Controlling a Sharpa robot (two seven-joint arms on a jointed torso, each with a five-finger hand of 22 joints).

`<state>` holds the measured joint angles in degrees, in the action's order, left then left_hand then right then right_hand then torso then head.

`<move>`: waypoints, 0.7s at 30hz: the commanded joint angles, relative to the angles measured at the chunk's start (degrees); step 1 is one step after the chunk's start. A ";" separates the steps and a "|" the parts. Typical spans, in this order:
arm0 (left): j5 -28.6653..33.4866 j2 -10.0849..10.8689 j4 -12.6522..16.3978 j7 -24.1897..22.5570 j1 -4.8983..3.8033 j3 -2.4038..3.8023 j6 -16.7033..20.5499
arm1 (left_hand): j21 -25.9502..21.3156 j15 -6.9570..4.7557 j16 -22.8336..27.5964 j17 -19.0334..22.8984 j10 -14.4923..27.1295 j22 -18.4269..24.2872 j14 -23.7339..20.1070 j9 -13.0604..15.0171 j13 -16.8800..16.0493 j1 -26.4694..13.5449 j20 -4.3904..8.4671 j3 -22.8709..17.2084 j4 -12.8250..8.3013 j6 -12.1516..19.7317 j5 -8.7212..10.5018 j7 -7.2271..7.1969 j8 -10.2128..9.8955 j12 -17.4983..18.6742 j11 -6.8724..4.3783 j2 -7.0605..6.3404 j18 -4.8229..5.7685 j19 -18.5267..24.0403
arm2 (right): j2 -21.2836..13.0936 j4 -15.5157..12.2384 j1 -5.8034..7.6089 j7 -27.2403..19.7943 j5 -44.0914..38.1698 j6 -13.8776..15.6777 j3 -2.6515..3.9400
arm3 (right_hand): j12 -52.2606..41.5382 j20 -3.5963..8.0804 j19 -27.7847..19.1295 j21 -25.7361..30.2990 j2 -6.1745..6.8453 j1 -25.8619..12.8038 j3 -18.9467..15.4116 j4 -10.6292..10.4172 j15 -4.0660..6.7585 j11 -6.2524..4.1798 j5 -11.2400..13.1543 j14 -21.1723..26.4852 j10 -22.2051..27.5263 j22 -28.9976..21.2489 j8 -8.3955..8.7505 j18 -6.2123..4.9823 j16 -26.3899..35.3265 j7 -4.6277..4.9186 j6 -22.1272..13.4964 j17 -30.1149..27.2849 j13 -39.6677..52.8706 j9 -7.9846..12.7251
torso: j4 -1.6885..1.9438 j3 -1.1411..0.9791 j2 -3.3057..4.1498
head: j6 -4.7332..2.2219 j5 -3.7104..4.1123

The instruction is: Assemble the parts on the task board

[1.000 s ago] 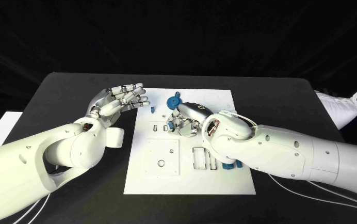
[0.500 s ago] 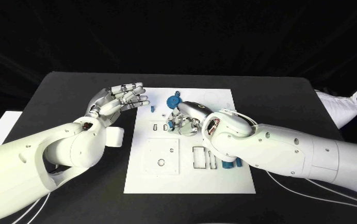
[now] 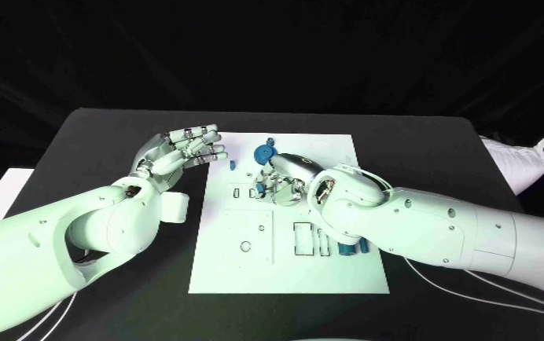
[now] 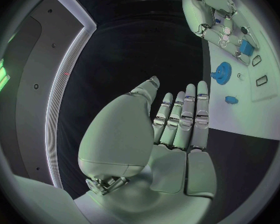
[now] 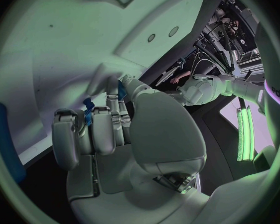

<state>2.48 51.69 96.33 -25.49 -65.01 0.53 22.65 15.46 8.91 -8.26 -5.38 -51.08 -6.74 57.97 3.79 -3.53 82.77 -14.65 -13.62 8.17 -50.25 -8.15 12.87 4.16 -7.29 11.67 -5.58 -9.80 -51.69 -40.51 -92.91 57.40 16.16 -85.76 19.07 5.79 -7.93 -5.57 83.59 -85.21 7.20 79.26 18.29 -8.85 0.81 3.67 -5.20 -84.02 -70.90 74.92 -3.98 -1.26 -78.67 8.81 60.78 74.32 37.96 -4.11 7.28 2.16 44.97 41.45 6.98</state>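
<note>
Left hand (image 3: pixel 181 151) raised, fingers straight

One white task board (image 3: pixel 289 270) lies on one black table (image 3: pixel 102 133), with two hands over it: left hand (image 3: pixel 181 151), right hand (image 3: pixel 289 177).

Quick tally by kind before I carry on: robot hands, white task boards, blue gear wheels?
Hands: 2, the left hand and the right hand
Task board: 1
Blue gear wheel: 1
Total: 4
</note>
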 commanded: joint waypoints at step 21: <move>0.09 -0.01 0.11 -0.15 -0.04 0.03 -1.11 | 0.10 -0.08 0.17 0.06 -0.09 0.07 0.45 -0.09 -0.06 -0.14 0.02 -0.01 -0.36 -0.04 0.18 1.82 -0.36 0.31 0.13 0.67 -0.52 -0.25 | 0.06 0.38 -0.72 2.29 -0.95 -4.55 -0.65 | 4.32 -0.83 -0.32 0.47 1.75 -0.25 -0.27 0.06 -1.07 1.20 0.63 -2.71 1.04 6.20 0.35 -1.03 1.05 0.65 -2.03 -1.02 -17.16 0.20 | 0.03 0.01 -0.01 | 0.25 0.11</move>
<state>2.49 51.71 96.34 -25.38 -65.01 0.52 22.62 15.46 8.91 -8.26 -5.38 -51.08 -6.75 57.97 3.79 -3.53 82.54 -14.65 -13.62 8.18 -50.25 -8.15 12.87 4.16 -7.29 11.67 -5.35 -9.80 -51.69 -40.39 -93.04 57.39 16.32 -86.10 18.47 5.77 -3.70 -5.98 83.18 -84.99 8.42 79.13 18.29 -8.85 0.00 4.50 -4.77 -84.02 -70.06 74.91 -3.97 -1.26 -77.79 9.48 59.06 73.34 51.15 -3.99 7.30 2.19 44.96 41.70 7.08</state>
